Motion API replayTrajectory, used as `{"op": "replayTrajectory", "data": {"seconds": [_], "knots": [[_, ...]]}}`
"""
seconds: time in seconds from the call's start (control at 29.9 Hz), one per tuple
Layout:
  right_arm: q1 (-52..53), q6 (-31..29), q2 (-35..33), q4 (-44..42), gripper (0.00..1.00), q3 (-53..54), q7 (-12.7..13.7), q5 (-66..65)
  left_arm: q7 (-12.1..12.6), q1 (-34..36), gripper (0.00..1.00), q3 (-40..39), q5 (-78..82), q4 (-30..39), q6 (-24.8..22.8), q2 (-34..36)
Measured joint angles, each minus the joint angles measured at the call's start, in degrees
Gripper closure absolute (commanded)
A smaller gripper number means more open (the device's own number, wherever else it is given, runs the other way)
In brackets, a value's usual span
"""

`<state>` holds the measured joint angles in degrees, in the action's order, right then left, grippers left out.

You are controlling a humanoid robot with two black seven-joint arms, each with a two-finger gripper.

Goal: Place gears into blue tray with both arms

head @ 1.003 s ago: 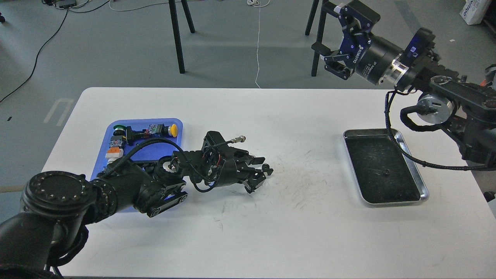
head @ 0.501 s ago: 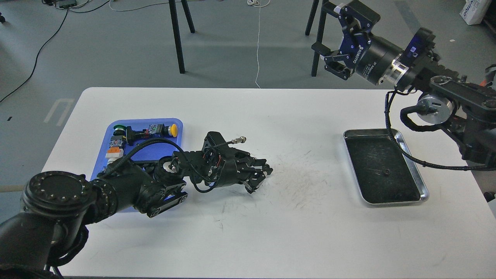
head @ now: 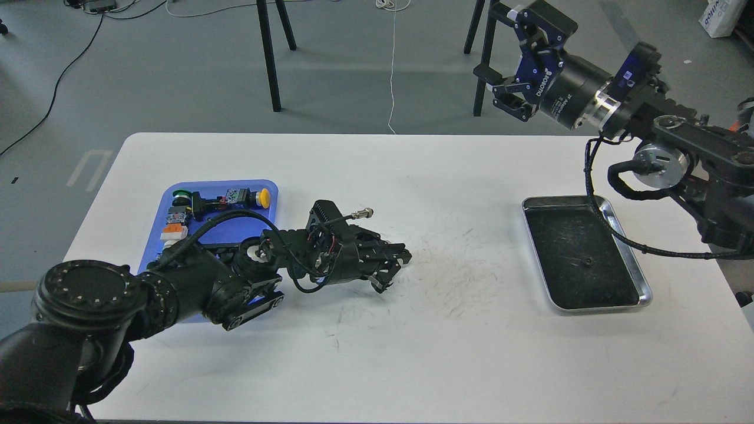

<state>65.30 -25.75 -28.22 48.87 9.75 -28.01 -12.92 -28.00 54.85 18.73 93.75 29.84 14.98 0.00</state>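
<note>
Black on black made the left gripper (head: 393, 266) hard to read: it lay low over the white table (head: 412, 353), between the blue tray (head: 177, 191) and the silver tray (head: 642, 291), its fingers drawn close together. Whether a gear sat between them could not be told. One gear (head: 587, 262) showed as a small dark disc on the black lining of the silver tray, well apart from the blue tray. The blue tray held a yellow-capped button (head: 264, 197) and other small parts; no gear could be made out in it. The right gripper (head: 511, 88) hung high beyond the table's far edge, jaws apart and empty. Judged step: pickup by the left arm, at or just after closing. The next move would call for a lift clear of the table, then a carry left and release inside the blue tray's rim.
</note>
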Motion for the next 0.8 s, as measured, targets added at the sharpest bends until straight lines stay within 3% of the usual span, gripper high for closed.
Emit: {"op": "replayTrajectory", "data": {"seconds": [0.8], "knots": [[0.10,-0.04,-0.17,-0.02,0.02,-0.16,0.00,0.00,-0.02,1.23,0.75,1.73,2.32,-2.21,0.52,0.00]]}}
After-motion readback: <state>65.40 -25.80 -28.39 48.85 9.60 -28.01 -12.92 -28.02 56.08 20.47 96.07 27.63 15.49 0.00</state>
